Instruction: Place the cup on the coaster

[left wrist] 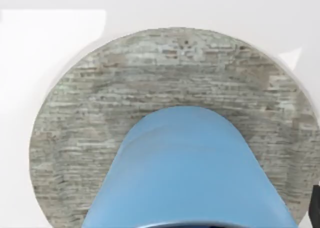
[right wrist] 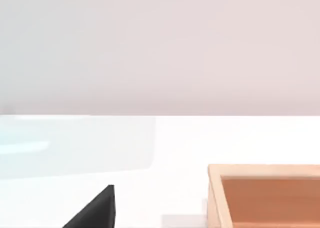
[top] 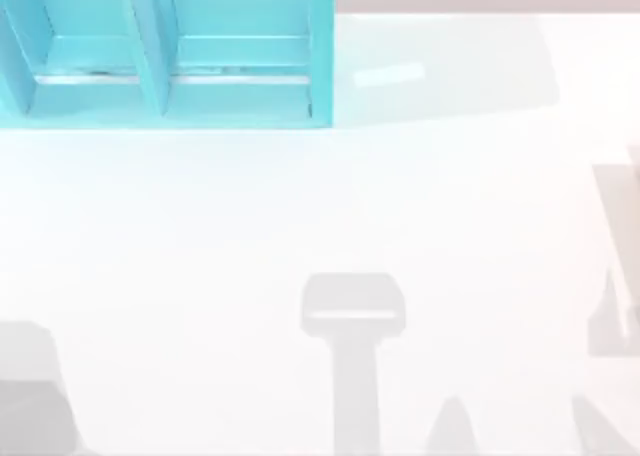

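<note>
The cup (left wrist: 190, 173) stands on the coaster (left wrist: 170, 73).

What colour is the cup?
Plain blue cup, seen best in the left wrist view, over the grey coaster.

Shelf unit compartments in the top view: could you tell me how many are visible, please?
2 whole ones side by side in the turquoise shelf unit at the table's far left; a sliver of a third at the picture's left edge. More may lie outside the picture.

A plain blue cup (left wrist: 192, 173) against a round coaster (left wrist: 100, 108) of streaked grey-green woodgrain. White tabletop (top: 200, 226), turquoise shelf unit (top: 165, 51), orange-brown wooden tray (right wrist: 267, 195).
</note>
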Tool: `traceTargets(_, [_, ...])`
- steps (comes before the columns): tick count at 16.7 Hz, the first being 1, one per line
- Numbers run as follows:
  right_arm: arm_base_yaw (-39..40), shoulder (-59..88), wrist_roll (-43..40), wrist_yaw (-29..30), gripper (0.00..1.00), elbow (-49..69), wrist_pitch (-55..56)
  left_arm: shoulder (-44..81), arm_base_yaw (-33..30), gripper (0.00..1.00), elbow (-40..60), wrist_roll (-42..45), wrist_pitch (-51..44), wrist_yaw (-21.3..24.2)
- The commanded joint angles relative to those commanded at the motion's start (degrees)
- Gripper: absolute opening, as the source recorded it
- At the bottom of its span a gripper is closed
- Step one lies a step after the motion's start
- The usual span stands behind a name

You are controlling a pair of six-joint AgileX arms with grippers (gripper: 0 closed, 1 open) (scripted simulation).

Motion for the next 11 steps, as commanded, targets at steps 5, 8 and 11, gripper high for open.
traceTargets(5, [0.00, 0.00, 0.00, 0.00, 1.00, 0.00, 0.00, 0.00, 0.00, 0.98, 0.00, 0.00, 0.00, 0.00])
traceTargets(8, [0.00, 0.00, 0.00, 0.00, 1.00, 0.00, 0.00, 0.00, 0.00, 1.00, 0.00, 0.00, 0.00, 0.00])
traceTargets(11, [0.00, 0.00, 0.00, 0.00, 1.00, 0.00, 0.00, 0.00, 0.00, 1.00, 0.00, 0.00, 0.00, 0.00])
